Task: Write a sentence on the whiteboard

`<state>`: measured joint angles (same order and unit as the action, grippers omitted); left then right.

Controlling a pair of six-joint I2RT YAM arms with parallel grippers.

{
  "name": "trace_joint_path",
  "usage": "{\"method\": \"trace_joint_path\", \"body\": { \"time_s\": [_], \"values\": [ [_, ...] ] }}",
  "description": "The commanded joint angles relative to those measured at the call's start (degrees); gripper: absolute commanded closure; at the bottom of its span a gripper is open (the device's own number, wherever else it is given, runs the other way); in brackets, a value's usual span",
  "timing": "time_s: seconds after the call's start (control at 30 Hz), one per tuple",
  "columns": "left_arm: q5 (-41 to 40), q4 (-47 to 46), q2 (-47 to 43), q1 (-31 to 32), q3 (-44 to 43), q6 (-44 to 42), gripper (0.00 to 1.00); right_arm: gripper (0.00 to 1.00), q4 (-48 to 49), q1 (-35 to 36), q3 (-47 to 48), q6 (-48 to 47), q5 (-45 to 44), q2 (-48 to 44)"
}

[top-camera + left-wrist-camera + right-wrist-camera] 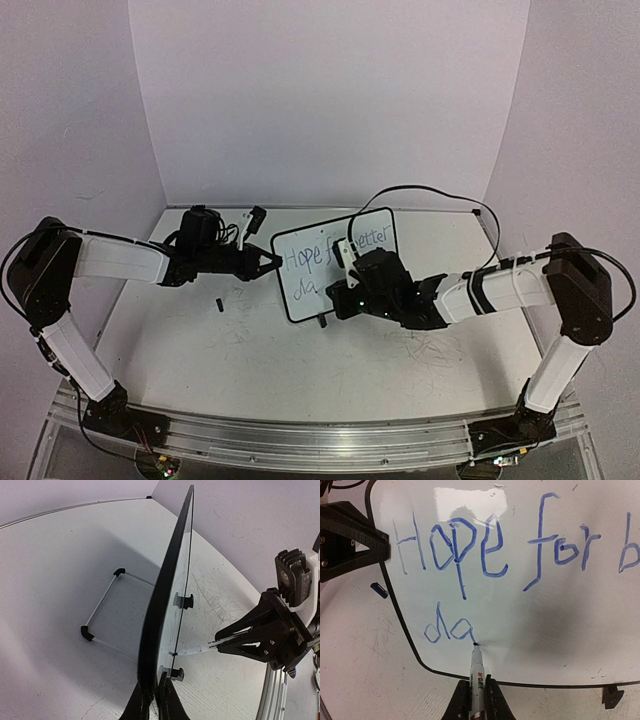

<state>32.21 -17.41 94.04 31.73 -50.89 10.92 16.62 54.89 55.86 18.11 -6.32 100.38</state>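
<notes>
The right gripper [475, 692] is clamped on a slim white marker [477, 670], whose nib touches the small black-framed whiteboard [545, 625] just after "da" in the blue handwritten sentence [455, 545]. The left gripper [152, 695] pinches the board's left edge, probably to steady the propped board against pen pressure.

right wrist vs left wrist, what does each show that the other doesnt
Only right wrist: the face of the whiteboard with the blue sentence, readable as "Hope for b" and "da". Only left wrist: the wire stand behind the board, seen edge-on. Both: board, marker, the left gripper clamping the board's edge and the right gripper holding the marker.
</notes>
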Motion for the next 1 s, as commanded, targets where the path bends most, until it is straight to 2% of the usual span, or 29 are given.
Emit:
{"method": "trace_joint_path", "body": {
  "time_s": [0.0, 0.17, 0.97],
  "values": [
    [-4.37, 1.41, -1.10, -0.26, 0.00, -2.84, 1.00, 1.00, 0.78, -0.67, -0.44, -0.14, -3.18, -1.61],
    [-4.43, 1.41, -1.15, -0.26, -0.06, -2.92, 1.00, 1.00, 3.56, -0.68, -1.03, -0.05, 0.96, -4.69],
    [-4.38, 1.68, -1.26, -0.25, -0.43, -3.09, 1.00, 1.00, 3.50, -0.96, 2.23, -0.76, -1.84, -0.03]
  ]
}}
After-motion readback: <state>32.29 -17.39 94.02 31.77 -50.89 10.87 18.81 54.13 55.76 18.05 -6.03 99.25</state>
